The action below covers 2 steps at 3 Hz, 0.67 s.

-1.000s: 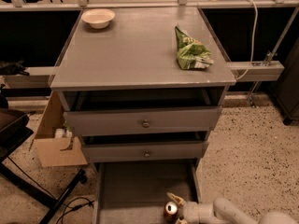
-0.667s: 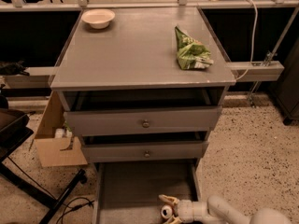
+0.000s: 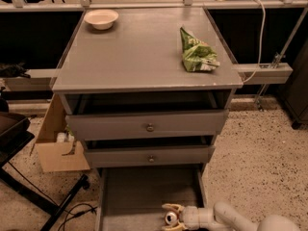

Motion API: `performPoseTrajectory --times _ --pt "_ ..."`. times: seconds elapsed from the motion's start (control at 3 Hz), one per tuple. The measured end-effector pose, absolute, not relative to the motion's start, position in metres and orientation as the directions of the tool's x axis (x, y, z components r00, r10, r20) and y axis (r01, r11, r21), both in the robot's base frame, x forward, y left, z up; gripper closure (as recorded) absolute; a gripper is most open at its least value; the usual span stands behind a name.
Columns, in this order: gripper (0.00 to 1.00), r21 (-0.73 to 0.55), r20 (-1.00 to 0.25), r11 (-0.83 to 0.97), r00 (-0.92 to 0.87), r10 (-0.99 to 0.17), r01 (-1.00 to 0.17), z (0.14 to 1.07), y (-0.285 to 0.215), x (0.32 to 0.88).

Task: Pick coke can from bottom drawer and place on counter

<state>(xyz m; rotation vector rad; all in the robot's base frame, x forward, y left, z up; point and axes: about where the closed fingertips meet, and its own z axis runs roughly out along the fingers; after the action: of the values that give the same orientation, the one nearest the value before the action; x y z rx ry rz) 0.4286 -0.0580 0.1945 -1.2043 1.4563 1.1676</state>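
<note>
The bottom drawer (image 3: pixel 139 191) is pulled out at the foot of the cabinet, showing its flat grey floor. My gripper (image 3: pixel 169 218) is low in the drawer's front right part, reaching in from the right. Its pale fingers (image 3: pixel 169 208) are spread apart. Between them sits the coke can (image 3: pixel 170 219), of which only a small round top with a dark centre shows. The fingers stand on either side of the can. The counter (image 3: pixel 139 52) is the grey top of the cabinet above.
A green chip bag (image 3: pixel 196 54) lies on the counter's right side and a white bowl (image 3: pixel 101 18) at its back left. Two upper drawers (image 3: pixel 147 125) with round knobs are slightly open. A cardboard box (image 3: pixel 57 148) and a black stand (image 3: pixel 14 143) are to the left.
The gripper has moved a little left over the can, and the can, already between the fingers, has shifted a little left with them. Nothing on the counter moved.
</note>
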Motion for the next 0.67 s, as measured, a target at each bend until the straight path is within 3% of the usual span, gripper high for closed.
performPoseTrajectory --times 0.33,0.67 --pt "0.89 0.122 -0.979 0.084 -0.134 -0.152 -0.989 0.195 -0.058 0.429" --pt "1.0 0.122 -0.979 0.086 -0.134 -0.152 -0.989 0.232 -0.07 0.424"
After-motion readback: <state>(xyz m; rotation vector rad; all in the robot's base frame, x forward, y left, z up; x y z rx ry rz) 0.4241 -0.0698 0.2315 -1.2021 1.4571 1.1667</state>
